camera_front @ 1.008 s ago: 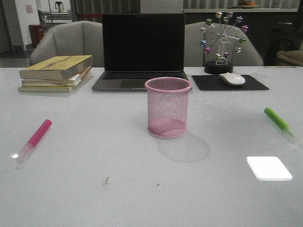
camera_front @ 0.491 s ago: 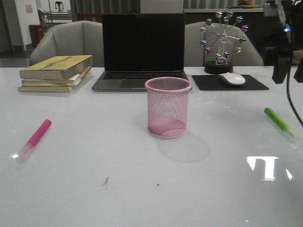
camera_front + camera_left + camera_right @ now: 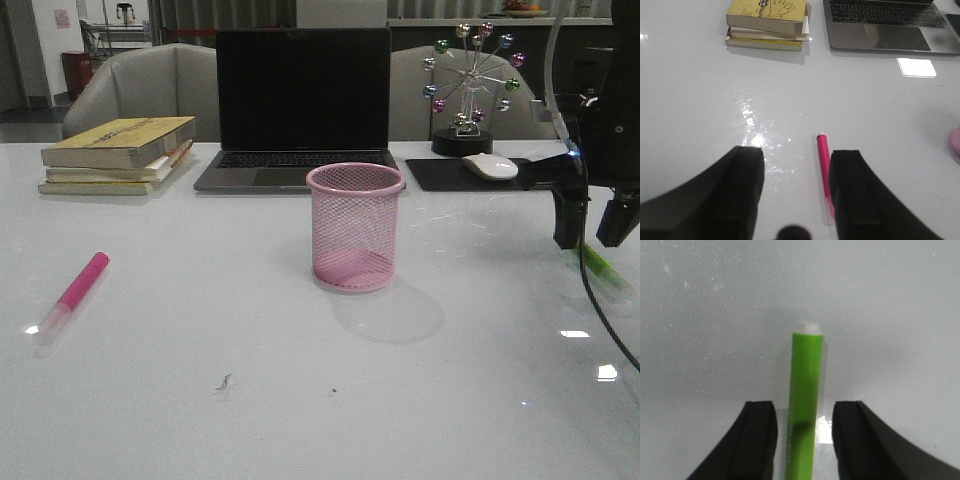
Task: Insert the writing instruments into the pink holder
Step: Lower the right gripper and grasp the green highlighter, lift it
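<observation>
The pink holder (image 3: 355, 228), a mesh cup, stands upright and empty mid-table; its edge (image 3: 956, 143) shows in the left wrist view. The pink marker (image 3: 75, 290) lies flat at the left, whitish cap toward me. My left gripper (image 3: 796, 153) hovers open above the table, and the pink marker (image 3: 823, 167) lies just inside one finger. At the right, my right gripper (image 3: 590, 232) hangs open over the green marker (image 3: 606, 268), hiding part of it. In the right wrist view the green marker (image 3: 805, 385) lies between the open fingers of the right gripper (image 3: 803, 405), untouched.
A laptop (image 3: 300, 100) stands open behind the cup. A stack of books (image 3: 120, 155) is at the back left. A white mouse (image 3: 490, 167) on a black pad and a ferris-wheel toy (image 3: 470, 85) sit at the back right.
My right arm has come into view and dropped from high at the right edge down over the green marker. The markers and cup have not moved.
</observation>
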You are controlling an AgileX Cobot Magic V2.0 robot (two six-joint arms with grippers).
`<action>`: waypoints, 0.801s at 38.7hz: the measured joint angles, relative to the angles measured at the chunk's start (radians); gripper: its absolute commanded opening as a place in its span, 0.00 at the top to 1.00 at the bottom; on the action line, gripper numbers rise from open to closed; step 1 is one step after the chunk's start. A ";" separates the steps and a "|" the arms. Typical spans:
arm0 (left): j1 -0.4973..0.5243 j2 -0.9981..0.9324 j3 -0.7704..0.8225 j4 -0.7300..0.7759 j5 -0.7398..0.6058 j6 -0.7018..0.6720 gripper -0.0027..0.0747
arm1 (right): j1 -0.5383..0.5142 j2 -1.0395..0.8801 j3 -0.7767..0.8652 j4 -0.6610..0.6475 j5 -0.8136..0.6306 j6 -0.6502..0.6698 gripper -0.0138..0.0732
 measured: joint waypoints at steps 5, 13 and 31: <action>0.000 0.000 0.000 -0.002 0.000 0.000 0.47 | 0.000 0.017 -0.002 0.000 -0.013 0.000 0.38; 0.000 0.000 0.000 -0.002 0.000 0.000 0.47 | 0.000 0.032 -0.009 0.002 -0.021 0.000 0.41; 0.000 0.000 0.000 -0.002 0.000 0.000 0.47 | 0.000 0.032 -0.009 0.000 -0.024 0.002 0.80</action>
